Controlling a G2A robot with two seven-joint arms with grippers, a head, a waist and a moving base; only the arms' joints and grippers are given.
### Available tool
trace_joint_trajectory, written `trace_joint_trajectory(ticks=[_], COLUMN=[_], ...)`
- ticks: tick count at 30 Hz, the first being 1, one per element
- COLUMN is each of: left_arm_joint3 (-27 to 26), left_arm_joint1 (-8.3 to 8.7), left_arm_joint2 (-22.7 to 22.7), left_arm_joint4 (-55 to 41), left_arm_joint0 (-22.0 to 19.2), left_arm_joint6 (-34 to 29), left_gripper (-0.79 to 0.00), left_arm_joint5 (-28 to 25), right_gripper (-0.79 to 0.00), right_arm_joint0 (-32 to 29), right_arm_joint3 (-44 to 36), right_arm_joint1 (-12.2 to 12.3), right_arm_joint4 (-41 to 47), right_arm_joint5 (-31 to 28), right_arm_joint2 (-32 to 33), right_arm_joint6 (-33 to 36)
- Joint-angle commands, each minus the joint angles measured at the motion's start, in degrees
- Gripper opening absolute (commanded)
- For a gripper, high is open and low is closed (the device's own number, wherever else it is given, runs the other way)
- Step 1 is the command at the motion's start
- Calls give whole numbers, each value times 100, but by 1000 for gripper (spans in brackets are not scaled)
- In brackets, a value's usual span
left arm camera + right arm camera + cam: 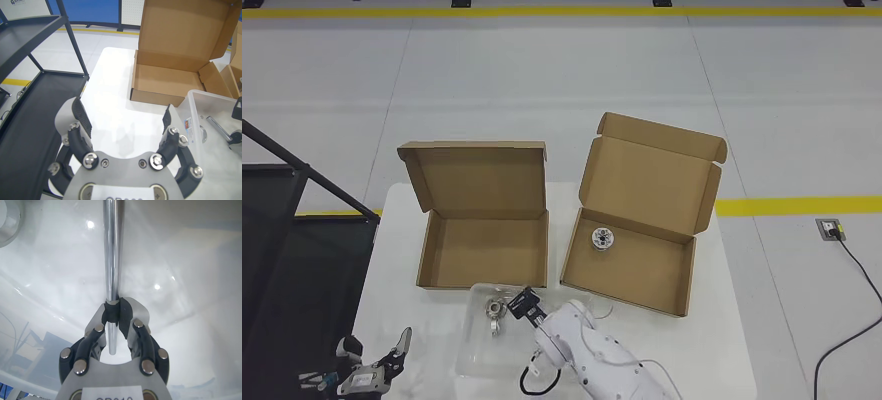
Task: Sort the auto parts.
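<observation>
the polished steel rod [112, 256] is pinched near 1 end by the right pincer [113, 311], whose black rubber pads [125, 313] are pressed together on it. its long axis is carried straight on from the wrist, low inside the clear plastic bin [464, 340]. from above, a cardboard box [425, 250] is seen at 11 o'clock, and a second box [642, 275] holding a round metal part [602, 237] at 1 o'clock. the left pincer [122, 111] is spread over the white table [105, 85].

Two cardboard boxes [482, 250] [642, 272], one clear bin [192, 106], one steel rod [112, 256] — two round metal parts [602, 238] [494, 312].
</observation>
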Motion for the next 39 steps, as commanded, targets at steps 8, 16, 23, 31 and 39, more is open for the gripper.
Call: trace_joint_trajectory(ticks=[8, 16, 23, 31, 39], left_arm_joint3=[0, 0, 0, 0, 0], left_arm_joint1=[0, 0, 0, 0, 0], left_arm_joint2=[0, 0, 0, 0, 0], left_arm_joint4=[0, 0, 0, 0, 0], left_arm_joint0=[0, 0, 0, 0, 0], left_arm_joint6=[0, 0, 0, 0, 0], left_gripper=[0, 0, 0, 0, 0], left_arm_joint5=[0, 0, 0, 0, 0], right_gripper=[-785, -785, -785, -785, -785], right_arm_joint0=[-573, -1464, -1666, -1613, -1530], right_arm_joint3=[-1496, -3638, -4453, -4458, -4340], right_arm_joint1=[219, 581, 794, 944, 982], right_arm_joint4=[-402, -755, -873, 25, 113], right_arm_joint5=[-384, -1641, -2328, -2967, -2769], right_arm_joint2=[416, 1204, 2260, 3173, 3460], right_arm_joint6=[2, 435, 57, -71, -49])
